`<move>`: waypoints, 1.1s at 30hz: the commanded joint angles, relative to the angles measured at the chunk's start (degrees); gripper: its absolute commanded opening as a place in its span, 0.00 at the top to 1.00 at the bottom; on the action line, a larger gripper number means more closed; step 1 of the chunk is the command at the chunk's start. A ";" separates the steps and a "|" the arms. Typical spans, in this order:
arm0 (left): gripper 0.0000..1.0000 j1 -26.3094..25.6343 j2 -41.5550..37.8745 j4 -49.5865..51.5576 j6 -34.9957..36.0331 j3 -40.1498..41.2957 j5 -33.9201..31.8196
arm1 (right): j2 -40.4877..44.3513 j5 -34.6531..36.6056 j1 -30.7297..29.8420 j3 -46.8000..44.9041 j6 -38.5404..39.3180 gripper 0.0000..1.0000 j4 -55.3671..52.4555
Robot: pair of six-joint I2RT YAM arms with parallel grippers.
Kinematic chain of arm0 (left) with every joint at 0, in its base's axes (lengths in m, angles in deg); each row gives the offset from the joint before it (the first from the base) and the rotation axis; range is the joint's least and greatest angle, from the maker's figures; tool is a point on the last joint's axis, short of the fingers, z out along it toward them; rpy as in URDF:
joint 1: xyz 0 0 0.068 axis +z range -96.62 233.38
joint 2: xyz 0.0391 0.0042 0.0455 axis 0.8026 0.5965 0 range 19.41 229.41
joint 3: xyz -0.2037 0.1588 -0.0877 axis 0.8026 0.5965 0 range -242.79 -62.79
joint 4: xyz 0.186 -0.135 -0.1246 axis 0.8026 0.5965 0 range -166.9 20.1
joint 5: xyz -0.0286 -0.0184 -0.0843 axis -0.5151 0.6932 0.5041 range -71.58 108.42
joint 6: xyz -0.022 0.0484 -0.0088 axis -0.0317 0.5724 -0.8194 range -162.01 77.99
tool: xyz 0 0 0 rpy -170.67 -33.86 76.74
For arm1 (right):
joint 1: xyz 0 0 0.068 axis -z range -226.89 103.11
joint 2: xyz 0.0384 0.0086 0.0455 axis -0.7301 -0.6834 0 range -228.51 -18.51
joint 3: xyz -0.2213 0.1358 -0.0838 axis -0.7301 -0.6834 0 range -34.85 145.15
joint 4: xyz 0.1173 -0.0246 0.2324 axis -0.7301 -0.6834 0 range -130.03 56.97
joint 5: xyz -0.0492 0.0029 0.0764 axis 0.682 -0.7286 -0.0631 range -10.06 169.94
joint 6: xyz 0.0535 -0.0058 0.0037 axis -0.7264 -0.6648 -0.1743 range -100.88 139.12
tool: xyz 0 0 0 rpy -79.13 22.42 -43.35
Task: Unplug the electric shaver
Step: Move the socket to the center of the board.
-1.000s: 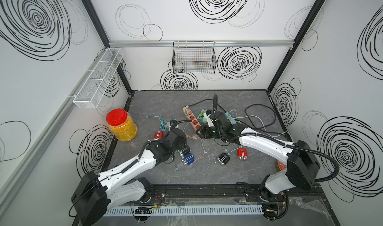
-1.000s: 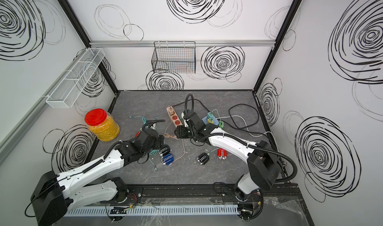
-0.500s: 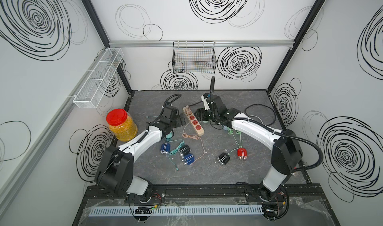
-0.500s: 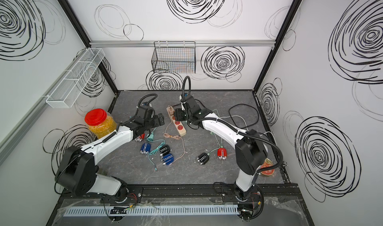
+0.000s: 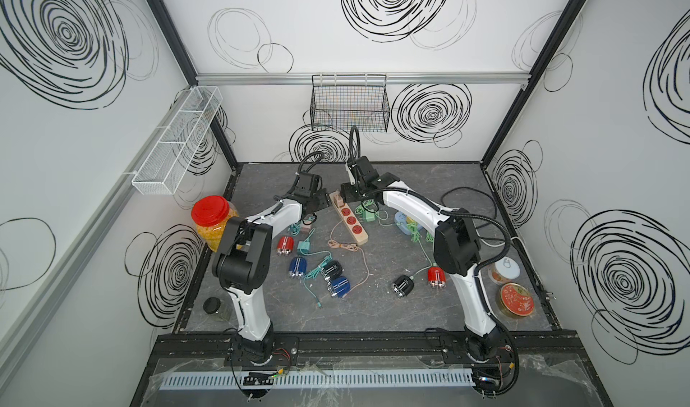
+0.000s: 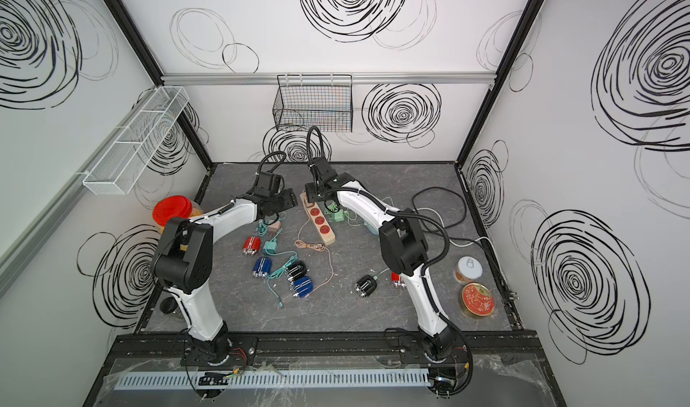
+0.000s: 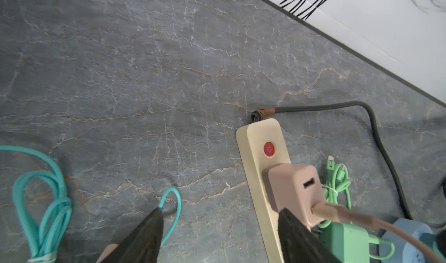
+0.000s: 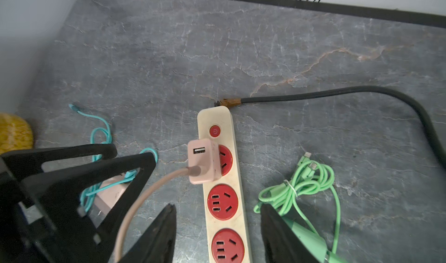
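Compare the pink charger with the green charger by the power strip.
The pink charger is plugged into the power strip, in the socket beside the red switch; the green charger lies unplugged on the table next to the strip. The pink charger trails a loose pink cable; the green charger's green cable is coiled and tied. Both are small blocky USB adapters with colour-matched cables.

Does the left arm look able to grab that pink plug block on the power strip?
Probably yes. The left pincer is open and sits right beside the pink adapter on the power strip, with nothing between them. The right pincer hovers over the strip close by, so they might crowd.
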 commanded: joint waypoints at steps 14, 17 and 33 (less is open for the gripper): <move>0.17 4.67 12.47 4.30 -1.63 -15.23 6.55 | -8.40 -2.67 -0.58 6.66 3.81 0.46 0.40; 0.24 4.95 14.57 6.43 -1.70 -18.40 8.76 | -10.35 -3.43 -0.79 8.34 4.26 0.53 1.47; 0.01 5.73 15.39 5.66 -2.39 -21.88 13.03 | -13.67 -0.87 -1.76 12.29 6.21 0.69 3.90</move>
